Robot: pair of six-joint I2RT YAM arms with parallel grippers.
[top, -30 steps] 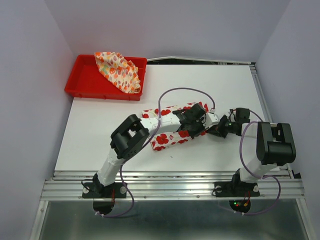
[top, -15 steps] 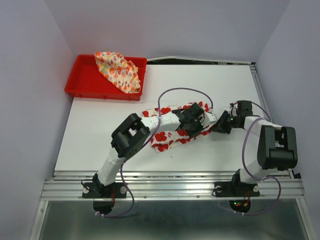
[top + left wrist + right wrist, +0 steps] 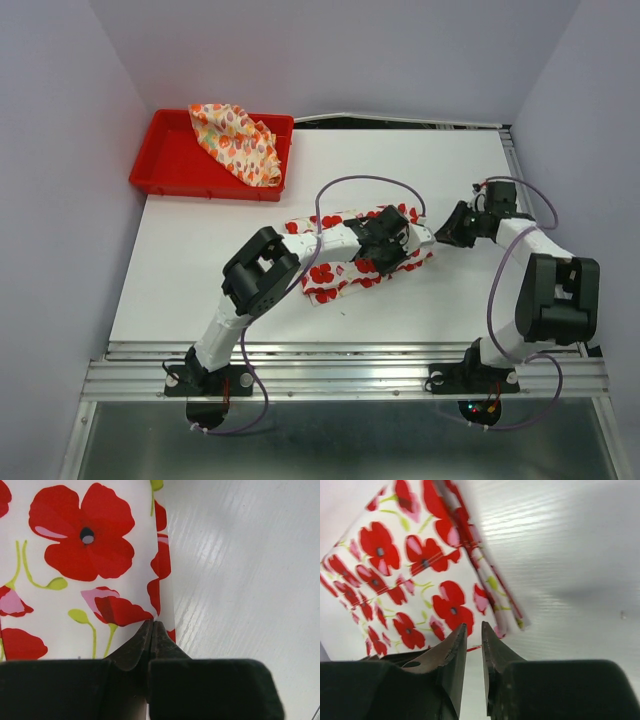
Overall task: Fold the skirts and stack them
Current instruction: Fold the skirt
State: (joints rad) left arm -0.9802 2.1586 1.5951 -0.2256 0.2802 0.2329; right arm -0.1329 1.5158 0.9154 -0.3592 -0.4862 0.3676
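Top external: we saw two arms reaching over a white table (image 3: 450, 170).
Red tray (image 3: 165, 165): far-left corner, holding the crumpled cream skirt (image 3: 240, 142).
Flowered skirt (image 3: 335, 278): folded into a strip, mid-table.
Left gripper (image 3: 152, 625): fingers pressed together, tips at the strip's near edge; we could not tell whether cloth was caught.
Right gripper (image 3: 473, 627): just right of that skirt, clear of it, fingers slightly parted, empty.

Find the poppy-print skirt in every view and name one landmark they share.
Top external: flowered skirt mid-table, partly under the left arm.
Left wrist: skirt fills upper left, edge at the jaws.
Right wrist: skirt in left half, ahead of the jaws.
Shared landmark: bare white table beside its edge.
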